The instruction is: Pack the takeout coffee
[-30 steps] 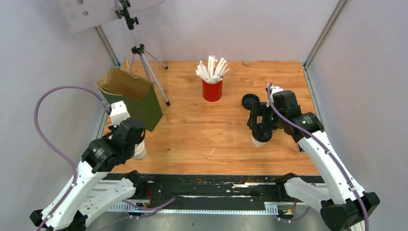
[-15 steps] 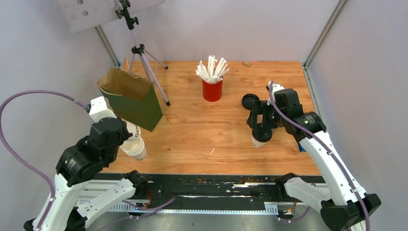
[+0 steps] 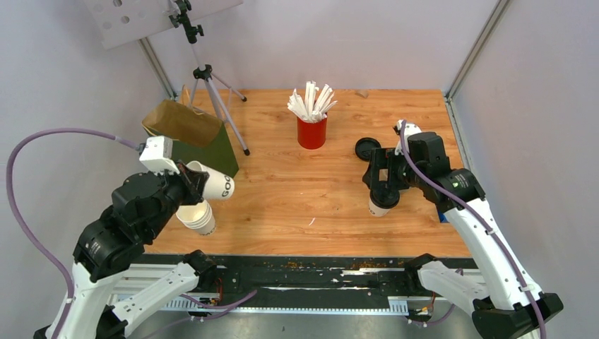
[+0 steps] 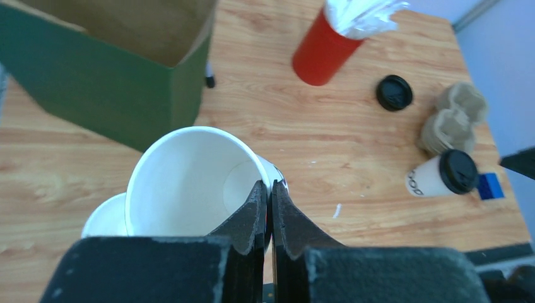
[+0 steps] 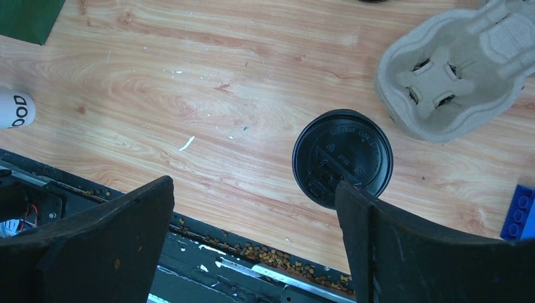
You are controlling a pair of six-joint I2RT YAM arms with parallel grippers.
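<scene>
Left wrist view: the left gripper (image 4: 270, 189) is seen pinched shut on the rim of an empty white cup (image 4: 189, 183), held above the cup stack (image 4: 101, 218), near the green bag (image 4: 94, 95). The right gripper (image 5: 253, 183) is spread wide, with nothing held. Below it the takeout coffee (image 5: 342, 158) stands on the table (image 5: 240, 76), nearer the right finger. Centring first, then a gentle squeeze on its paper wall, is judged best, lest it be crushed. The cardboard tray (image 5: 467, 63) just beside the coffee is shown only by the wrist views; from above it is hidden by the arm.
</scene>
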